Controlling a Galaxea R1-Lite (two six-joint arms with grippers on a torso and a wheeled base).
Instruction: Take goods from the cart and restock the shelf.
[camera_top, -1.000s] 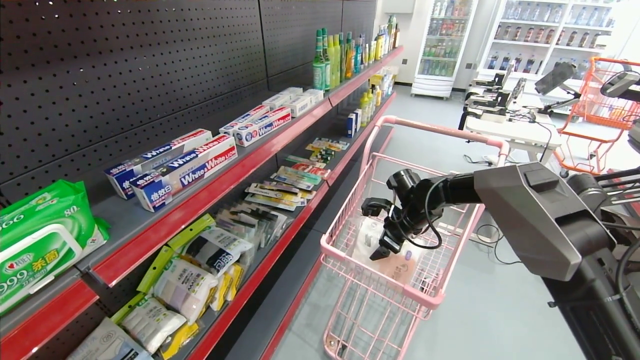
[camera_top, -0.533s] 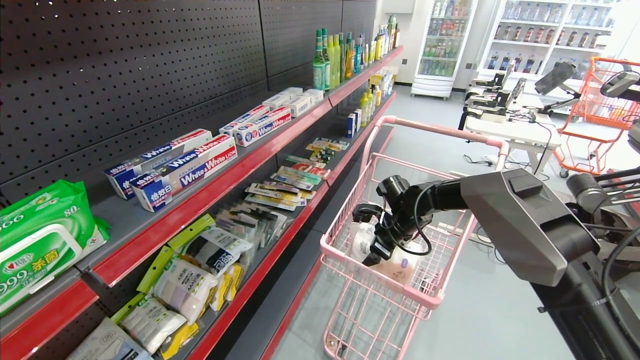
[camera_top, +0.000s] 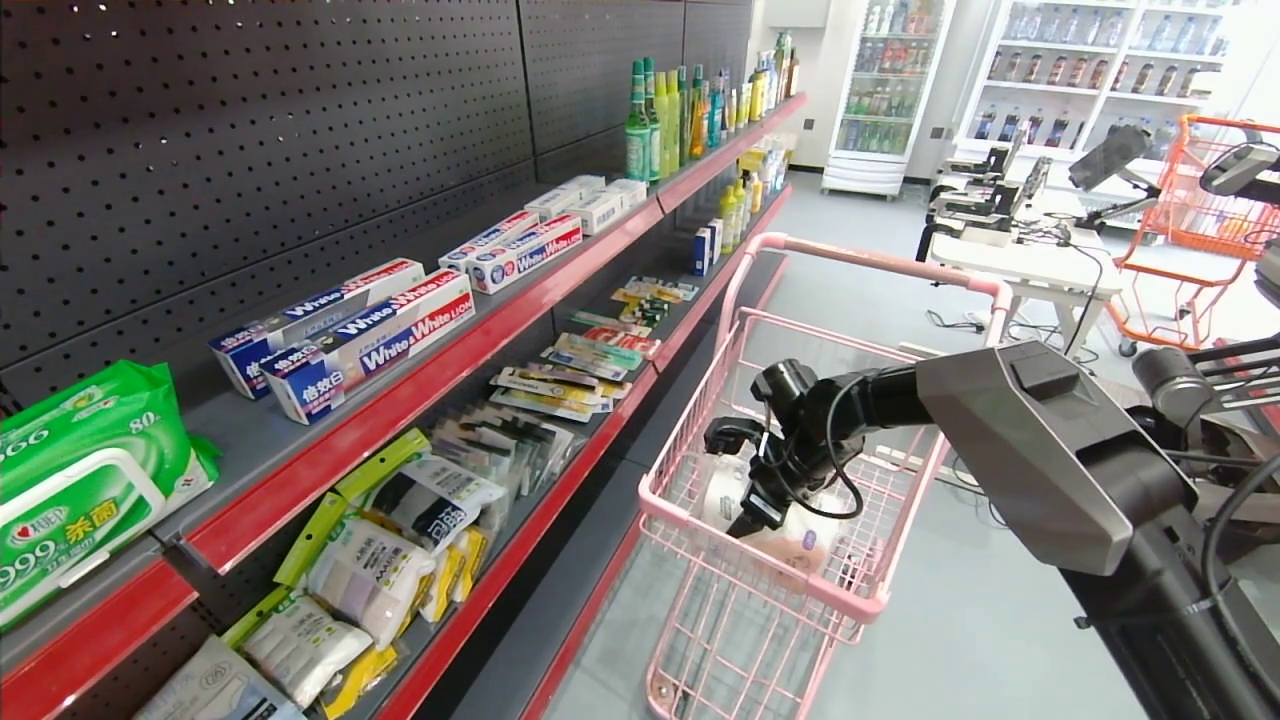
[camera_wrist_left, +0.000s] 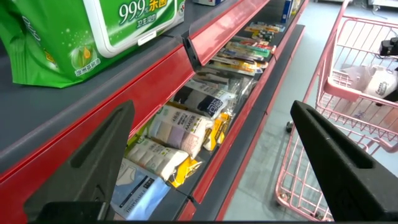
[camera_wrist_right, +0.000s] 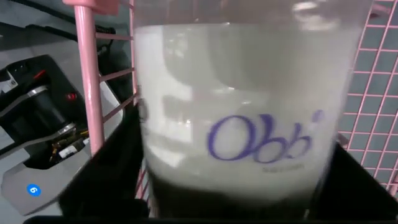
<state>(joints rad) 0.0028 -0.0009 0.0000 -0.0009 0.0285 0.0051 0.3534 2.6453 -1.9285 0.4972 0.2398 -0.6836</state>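
The shelf (camera_top: 400, 400) runs along the left from near to far. Its top tier holds a green wipes pack (camera_top: 80, 480) at the near end and toothpaste boxes (camera_top: 370, 325) farther along. The tier below carries soft packets.

To the right of the shelf stands the pink cart (camera_top: 760, 585). The task's item, a white soft pack (camera_top: 805, 540), lies in its basket toward the near left corner.

The right gripper (camera_top: 748, 512) hangs inside the basket over the pack. In the right wrist view its fingers are spread wide on either side of the pack and not yet pressed in. The left gripper (camera_wrist_left: 211, 109) hovers near the shelf's near end, its fingers wide apart and holding nothing.

The pack looks like a light, film-wrapped pouch that is pliable, not stiff. It will probably dent and sag under a pinch, and the smooth film may slip. The safest hold seems to be across the middle of its body, where the filling is thickest. A corner or seam would only crumple. A moderate squeeze should be enough, since nothing about it looks fragile.
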